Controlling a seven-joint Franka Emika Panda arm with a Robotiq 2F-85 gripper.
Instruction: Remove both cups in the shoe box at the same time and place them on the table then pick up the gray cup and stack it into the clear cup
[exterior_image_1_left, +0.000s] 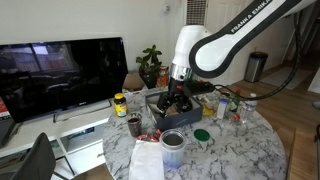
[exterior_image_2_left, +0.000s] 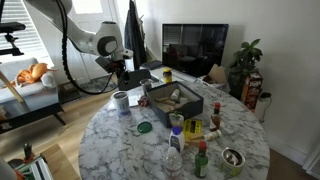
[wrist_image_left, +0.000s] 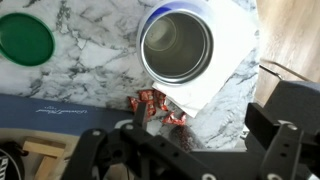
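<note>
Wrist view shows us one cup standing on a white paper sheet (wrist_image_left: 228, 55): a gray inside with a pale bluish rim around it. So we judge that the gray cup (wrist_image_left: 177, 45) already sits in the clear cup (wrist_image_left: 180, 8), and little is left to do. The pair stands near the edge of the surface (wrist_image_left: 90, 62), just beside the shoe box (wrist_image_left: 60, 108). The gripper (wrist_image_left: 190, 142) hangs beside the box, its fingers wide apart and empty, with the cups ahead of it and not touched.
</note>
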